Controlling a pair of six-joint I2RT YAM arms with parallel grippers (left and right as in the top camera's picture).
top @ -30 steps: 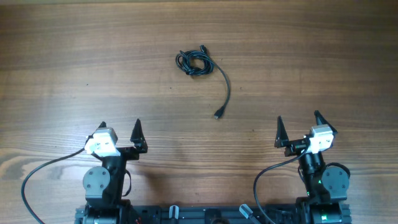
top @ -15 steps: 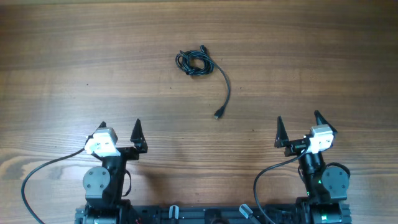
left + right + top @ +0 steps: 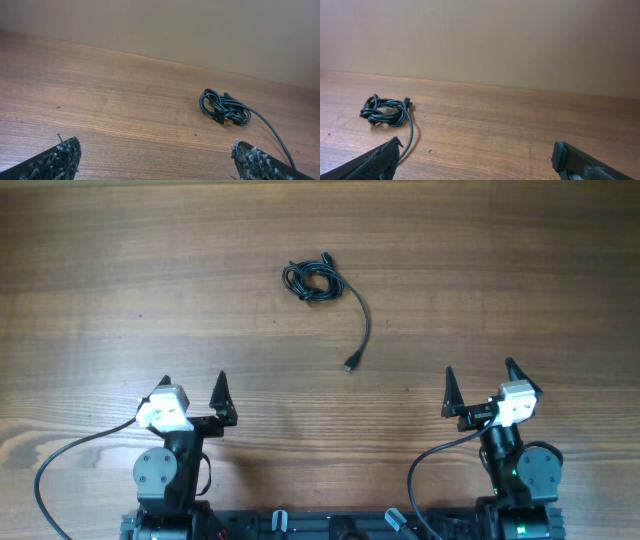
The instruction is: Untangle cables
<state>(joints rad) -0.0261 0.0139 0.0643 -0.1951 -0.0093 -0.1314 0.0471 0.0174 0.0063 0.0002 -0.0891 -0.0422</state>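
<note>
The cables [image 3: 314, 280] are a thin black cord bunched in a small tangle on the wooden table, with one loose strand curving down to a plug end [image 3: 350, 365]. The tangle shows in the left wrist view [image 3: 224, 107] and in the right wrist view [image 3: 384, 112]. My left gripper [image 3: 192, 387] is open and empty near the front edge, well short of the tangle. My right gripper [image 3: 479, 377] is open and empty at the front right, apart from the cord.
The wooden table [image 3: 500, 270] spans the whole view. Thicker black wires [image 3: 60, 465] run from the arm bases at the front edge. A plain beige wall [image 3: 520, 40] stands behind the table's far edge.
</note>
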